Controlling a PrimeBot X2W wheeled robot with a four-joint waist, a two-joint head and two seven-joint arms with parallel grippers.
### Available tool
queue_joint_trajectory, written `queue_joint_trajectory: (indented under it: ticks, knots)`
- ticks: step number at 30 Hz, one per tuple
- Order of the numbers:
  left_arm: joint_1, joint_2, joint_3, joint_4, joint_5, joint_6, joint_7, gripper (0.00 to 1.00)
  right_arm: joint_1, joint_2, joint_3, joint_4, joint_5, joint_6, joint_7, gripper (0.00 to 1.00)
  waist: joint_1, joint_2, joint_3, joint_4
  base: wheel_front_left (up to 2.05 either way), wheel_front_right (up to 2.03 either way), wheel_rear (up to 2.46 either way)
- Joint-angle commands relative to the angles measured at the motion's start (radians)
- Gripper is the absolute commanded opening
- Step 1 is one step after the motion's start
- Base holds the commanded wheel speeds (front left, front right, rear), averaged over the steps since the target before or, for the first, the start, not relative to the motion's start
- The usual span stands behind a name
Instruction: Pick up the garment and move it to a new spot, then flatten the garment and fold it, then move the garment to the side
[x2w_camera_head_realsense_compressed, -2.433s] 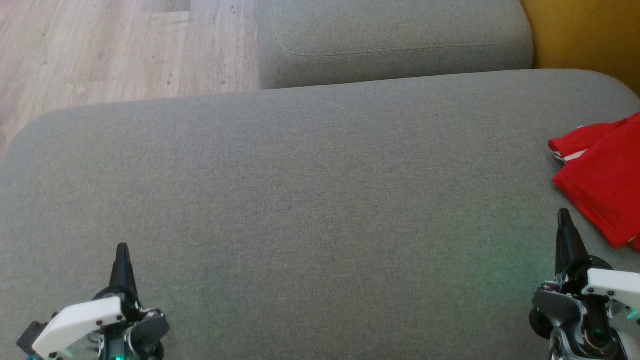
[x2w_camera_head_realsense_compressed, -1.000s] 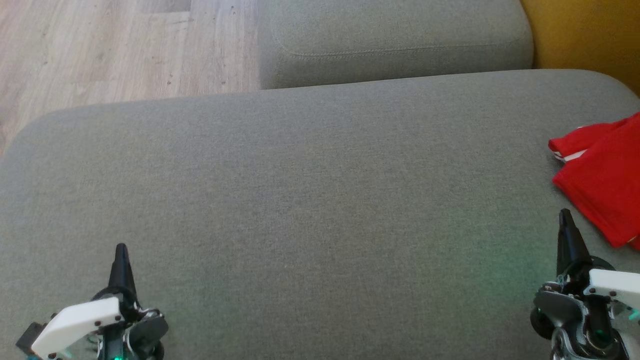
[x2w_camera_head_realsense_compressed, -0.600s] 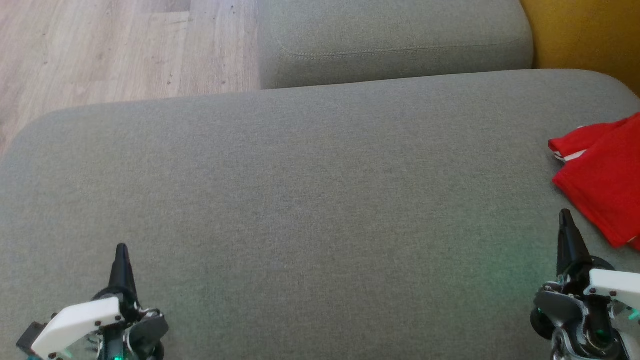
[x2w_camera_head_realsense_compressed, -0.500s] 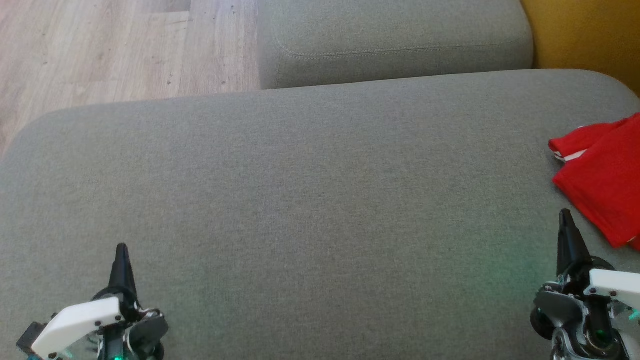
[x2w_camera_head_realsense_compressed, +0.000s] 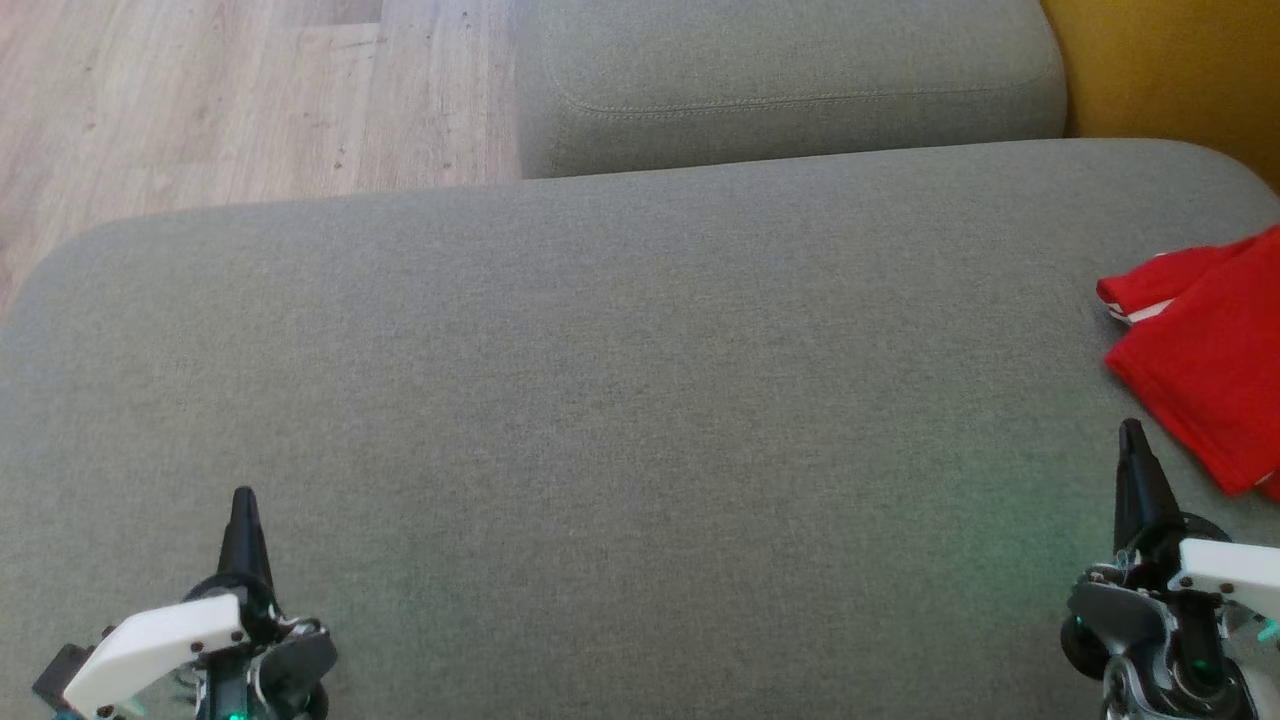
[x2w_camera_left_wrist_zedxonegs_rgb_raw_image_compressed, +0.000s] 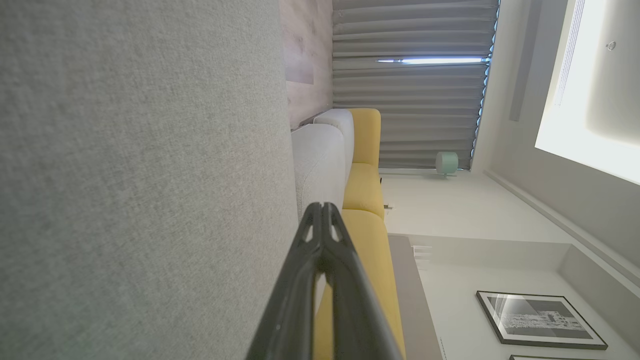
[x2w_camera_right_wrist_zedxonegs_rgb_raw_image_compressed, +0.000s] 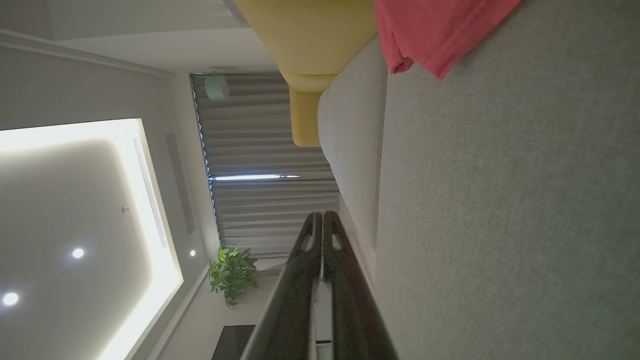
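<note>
Left gripper (x2w_camera_head_realsense_compressed: 243, 497) and right gripper (x2w_camera_head_realsense_compressed: 1129, 428) both closed, empty, bottom corners; garment (x2w_camera_head_realsense_compressed: 1210, 365) at right edge looks folded and set aside, so park clear, don't snag it.

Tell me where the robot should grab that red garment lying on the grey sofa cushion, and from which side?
Probably the near pointed corner of the red fabric garment, lying flat on the grey fabric sofa cushion. That corner lies close to the right of the shut right gripper, which could open and pinch it from the robot's side.
</note>
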Motion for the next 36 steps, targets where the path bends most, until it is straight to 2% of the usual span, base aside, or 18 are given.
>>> queue_joint_trajectory:
  ticks: [1,36]
  knots:
    - [-0.051,0.007,0.036,-0.028,0.008,-0.007,0.006,0.0,-0.052,-0.003,0.019,-0.031,-0.008,0.004,0.007,0.0,0.0,0.0,0.0,0.0,0.0,0.0,0.0]
    - [-0.051,0.003,0.041,-0.028,0.013,-0.007,0.011,0.0,-0.052,0.0,0.014,-0.031,-0.012,0.004,0.01,0.0,0.0,0.0,0.0,0.0,0.0,0.0,0.0]
